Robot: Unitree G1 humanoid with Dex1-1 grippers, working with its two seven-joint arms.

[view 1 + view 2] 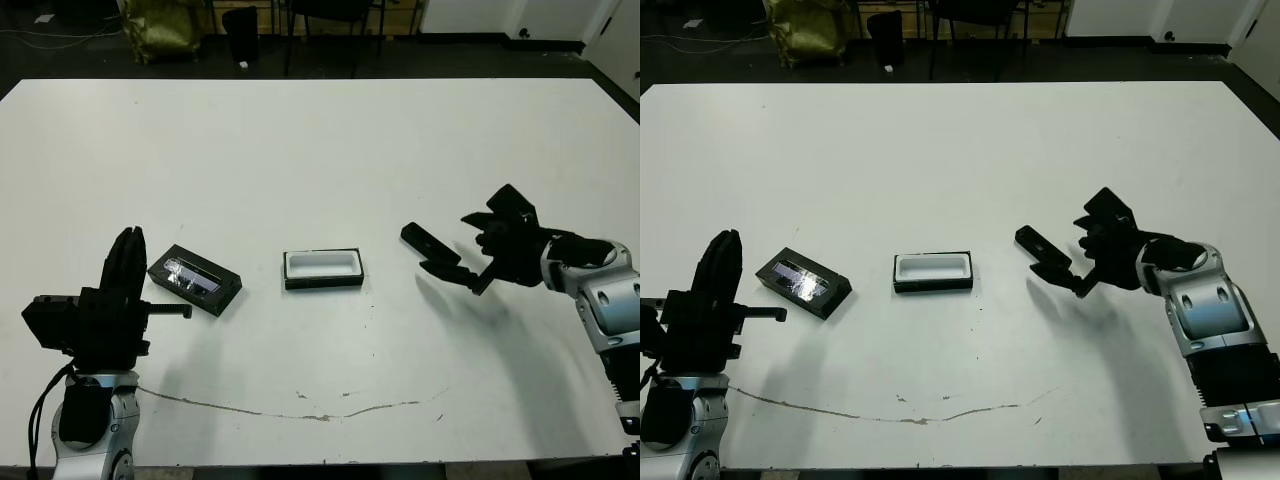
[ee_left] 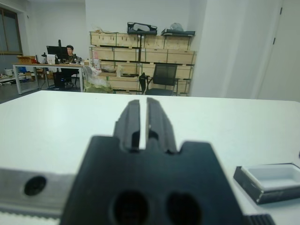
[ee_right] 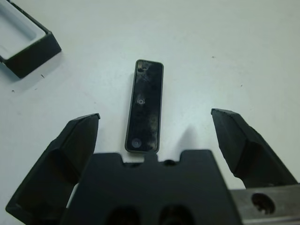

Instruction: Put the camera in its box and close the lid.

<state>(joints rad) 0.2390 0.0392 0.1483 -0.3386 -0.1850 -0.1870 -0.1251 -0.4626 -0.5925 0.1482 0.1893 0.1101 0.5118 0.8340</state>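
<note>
The right gripper (image 3: pixel 154 136) hangs spread wide over the camera (image 3: pixel 145 105), which lies flat on the table (image 1: pixel 320 150) right of centre, so the pickup looks to be the step in hand. Next it must lower and pinch the camera's long sides, then carry it left to the box (image 1: pixel 322 269) at mid-frame. The lid (image 1: pixel 195 279) lies further left beside the left gripper (image 2: pixel 144 123), whose fingers are pressed together on nothing.

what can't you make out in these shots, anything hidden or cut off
- Slim black bar-shaped camera: no screen shows on its upward face in the right wrist view; its near end sits close against the right gripper body. In the head views the open jaws partly cover it.
- Black-walled, white-lined box: cut off by the left wrist picture's edge.
- Black lid with glossy window: reflections hide what lies beneath.
- Left gripper: jaws shut, blocking the table ahead.
</note>
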